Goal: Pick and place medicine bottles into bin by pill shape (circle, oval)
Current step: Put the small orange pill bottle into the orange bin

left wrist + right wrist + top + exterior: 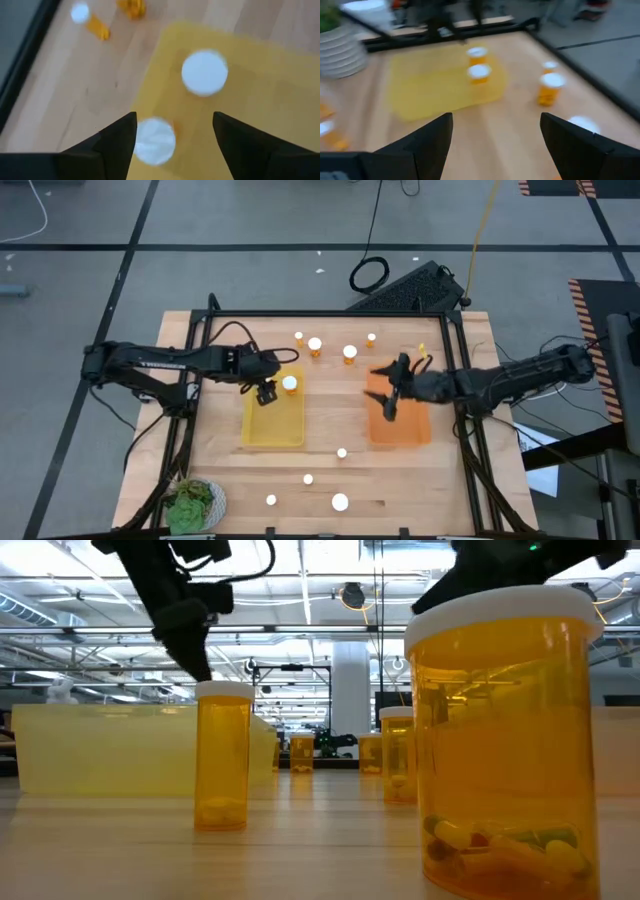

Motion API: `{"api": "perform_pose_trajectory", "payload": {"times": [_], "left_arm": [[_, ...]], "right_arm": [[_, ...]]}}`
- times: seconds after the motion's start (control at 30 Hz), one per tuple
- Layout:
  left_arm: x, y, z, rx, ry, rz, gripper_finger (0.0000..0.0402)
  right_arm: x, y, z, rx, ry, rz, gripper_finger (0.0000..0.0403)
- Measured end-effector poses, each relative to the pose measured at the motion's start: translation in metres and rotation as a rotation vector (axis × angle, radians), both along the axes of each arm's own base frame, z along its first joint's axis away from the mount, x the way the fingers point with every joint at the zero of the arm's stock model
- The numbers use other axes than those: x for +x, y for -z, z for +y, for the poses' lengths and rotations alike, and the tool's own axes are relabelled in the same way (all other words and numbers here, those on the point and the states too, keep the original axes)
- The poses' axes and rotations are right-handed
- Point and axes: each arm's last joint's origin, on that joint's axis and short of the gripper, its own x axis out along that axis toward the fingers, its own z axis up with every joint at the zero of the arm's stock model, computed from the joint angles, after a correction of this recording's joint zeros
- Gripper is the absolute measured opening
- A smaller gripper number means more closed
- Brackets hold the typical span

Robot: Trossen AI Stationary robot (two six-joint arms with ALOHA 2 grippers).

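On the wooden table [320, 490] two shallow trays are laid side by side: a yellow tray [273, 420] on the left and an orange tray [400, 425] on the right. Two bottles are seen standing in the yellow tray through the left wrist camera, one white cap [204, 72] ahead of the fingers and another [154, 141] just between them. The left gripper [265, 390] is held above that tray with its jaws spread and nothing between them. The right gripper [388, 395] is poised over the orange tray, jaws likewise parted and empty.

More bottles are scattered along the far edge [349, 354] and the near edge [340, 502], two at the far edge close together.

Each bottle is judged light, rigid and smooth-sided, so a slip or a tip-over is likely under a glancing touch. A firm hold is best taken across the amber body just below the cap, with the jaws closed squarely from above; the oblong pills seen in the nearest bottle [505, 740] add little weight.
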Motion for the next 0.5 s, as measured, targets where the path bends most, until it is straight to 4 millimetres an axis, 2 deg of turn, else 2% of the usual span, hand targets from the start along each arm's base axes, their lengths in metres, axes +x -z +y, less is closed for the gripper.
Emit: {"api": "perform_pose_trajectory", "payload": {"times": [0.23,0.37,0.5], "left_arm": [[0.002,-0.01,-0.001,0.025,0.033,-0.093,0.024],[0.007,-0.013,-0.002,0.05,0.072,-0.138,0.0233],[0.011,-0.016,-0.004,0.058,0.113,-0.176,0.0234]], "right_arm": [[0.014,-0.016,-0.052,-0.084,0.144,0.016,0.0265],[0.025,-0.015,-0.074,-0.077,0.147,0.065,0.025],[0.037,-0.008,-0.094,-0.094,0.162,0.211,0.024]]}}
